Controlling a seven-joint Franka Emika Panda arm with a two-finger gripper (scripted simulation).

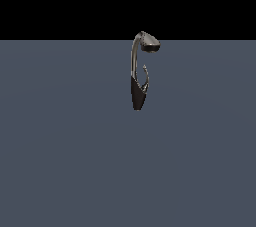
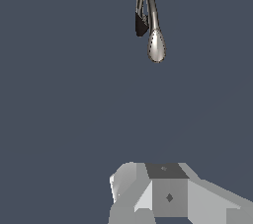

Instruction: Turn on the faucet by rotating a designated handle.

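Flat slate-grey floor [image 1: 60, 161] w/ black backdrop. Nearest, grey blocky gripper [image 2: 148, 203], fingers hidden, can't tell if open. Well apart beyond: small glossy dark metal faucet [image 1: 134, 61], upright; thin hooked handle [image 1: 145, 77] on exterior view's right side.

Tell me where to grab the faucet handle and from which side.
Grip the handle, the thin hooked lever, near its pointed upper tip. Come from the exterior view's right: there it stands clear of the faucet, whose neck blocks the other side. The lever is slim, so a narrow pinch probably suits it. The pincer is far off.
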